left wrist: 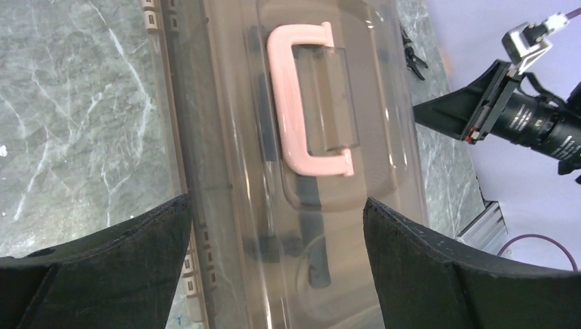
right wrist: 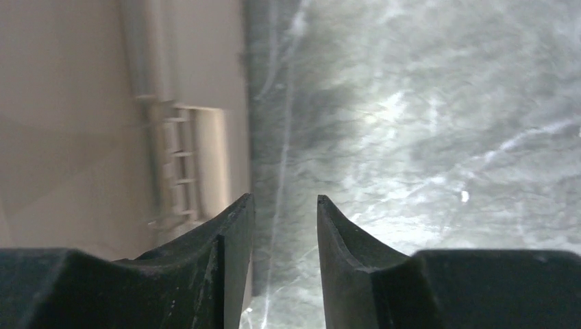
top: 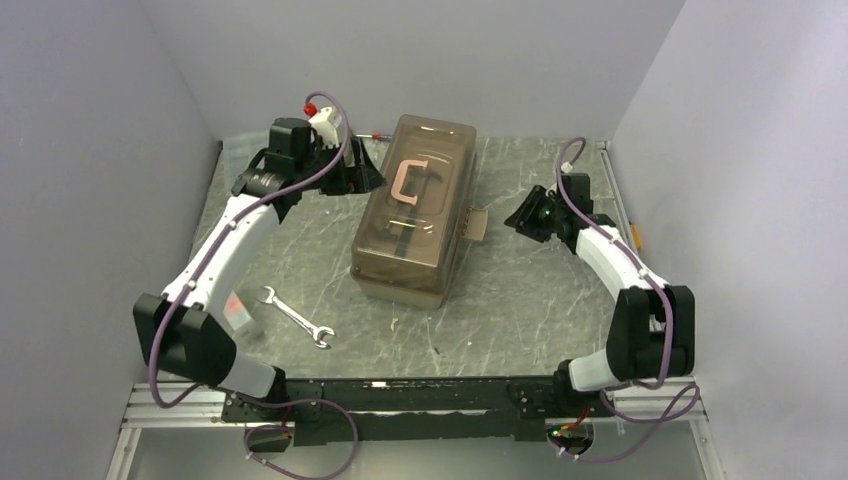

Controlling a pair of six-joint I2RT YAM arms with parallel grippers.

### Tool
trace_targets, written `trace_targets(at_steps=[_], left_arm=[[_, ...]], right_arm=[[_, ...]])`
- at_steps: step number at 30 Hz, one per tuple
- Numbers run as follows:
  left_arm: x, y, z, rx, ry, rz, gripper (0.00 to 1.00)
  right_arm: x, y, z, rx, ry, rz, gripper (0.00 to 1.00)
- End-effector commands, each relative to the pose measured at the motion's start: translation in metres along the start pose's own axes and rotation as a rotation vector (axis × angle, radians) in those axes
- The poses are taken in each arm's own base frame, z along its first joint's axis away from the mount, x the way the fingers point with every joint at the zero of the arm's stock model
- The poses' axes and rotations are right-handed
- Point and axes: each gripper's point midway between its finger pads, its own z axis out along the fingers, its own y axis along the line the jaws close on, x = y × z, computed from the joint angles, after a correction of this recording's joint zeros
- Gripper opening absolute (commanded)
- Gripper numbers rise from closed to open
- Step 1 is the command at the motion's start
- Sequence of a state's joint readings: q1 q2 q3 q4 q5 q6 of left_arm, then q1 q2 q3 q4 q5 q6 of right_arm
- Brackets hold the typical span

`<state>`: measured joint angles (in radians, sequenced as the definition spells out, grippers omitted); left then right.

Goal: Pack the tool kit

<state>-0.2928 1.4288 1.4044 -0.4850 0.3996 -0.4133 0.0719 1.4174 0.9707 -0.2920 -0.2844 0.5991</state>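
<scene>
While toolbox [top: 415,210] sat shut on bench [top: 520,300], long axis running away from bases, side latch [right wrist: 192,164] lay just left of right fingers [right wrist: 233,240]: part-open, empty. Left fingers [left wrist: 137,260]: wide, empty, facing lid [left wrist: 322,226]. Wrench [top: 295,317] outside, nearer left arm.

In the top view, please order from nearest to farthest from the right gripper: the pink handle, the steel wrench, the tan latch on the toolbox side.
1. tan latch, on the toolbox side facing the right gripper.
2. pink handle, on top of the toolbox.
3. steel wrench, lying beyond the toolbox, at the near left.
</scene>
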Motion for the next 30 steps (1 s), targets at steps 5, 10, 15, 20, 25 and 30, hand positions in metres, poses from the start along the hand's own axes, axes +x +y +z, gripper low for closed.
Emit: trace_targets(at_steps=[5,10,15,20,25,30], left_arm=[[-0.014,0.003,0.031,0.018,0.019,-0.067,0.94],[-0.018,0.005,0.049,0.041,0.028,-0.092,0.93],[-0.019,0.008,0.063,0.045,0.049,-0.101,0.93],[-0.016,0.011,0.071,0.052,0.067,-0.107,0.91],[-0.008,0.013,0.077,0.052,0.095,-0.100,0.90],[0.002,0.012,0.085,0.051,0.123,-0.104,0.90]], right_arm=[[0.019,-0.032,0.049,-0.026,0.051,0.070,0.27],[0.034,-0.023,0.075,-0.088,0.119,0.071,0.20],[0.042,0.014,0.091,-0.209,0.151,0.060,0.16],[0.047,0.055,0.086,-0.284,0.169,-0.001,0.15],[0.037,0.089,0.059,-0.382,0.134,-0.022,0.15],[0.029,0.099,0.042,-0.385,0.080,-0.050,0.15]])
